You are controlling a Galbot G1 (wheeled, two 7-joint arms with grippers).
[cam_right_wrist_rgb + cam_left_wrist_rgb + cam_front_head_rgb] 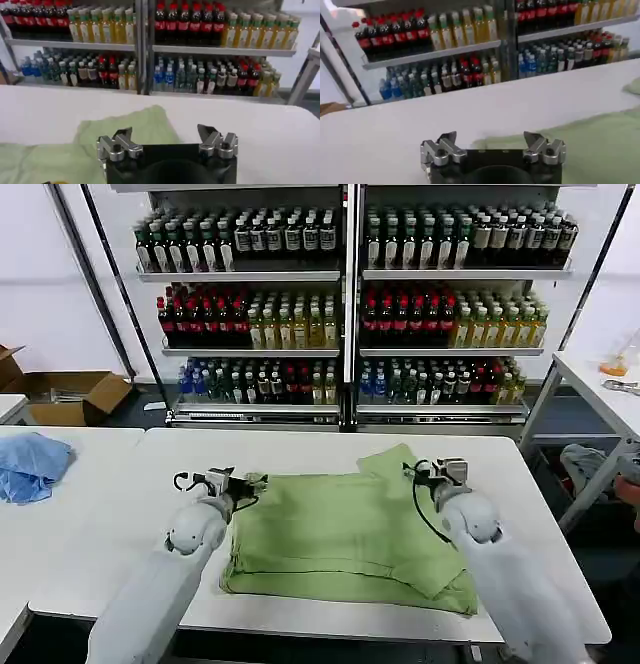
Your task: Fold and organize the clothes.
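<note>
Lying spread on the white table (300,449), the light green polo shirt (340,534) sits about mid-table, slightly toward the near edge, in a rough rectangle. One sleeve or corner (392,459) sticks out toward the far side, near the right gripper. No print visible on the face that is up; fabric looks mostly flat with a few creases along the near hem.

Left gripper (243,482) is at the shirt's far-left corner, low over the edge of the cloth. Left wrist view: gripper (492,142) fingers spread wide, nothing between them — released. Green fabric (600,145) lies just ahead and to one side of it; contact with the cloth cannot be confirmed.

Right gripper (432,474) is by the shirt's far-right side, next to the protruding sleeve. Right wrist view: gripper (167,140) also spread apart and empty, with the sleeve (132,127) directly ahead of the fingers on the tabletop.

Both arms reach in from the near edge, one on each side of the shirt.

Other items — a light blue cloth (30,464) bunched on the adjacent table at the left, well apart from the shirt. Shelves of bottled drinks (350,304) stand behind the table. Open cardboard box (75,396) on the floor at far left.
</note>
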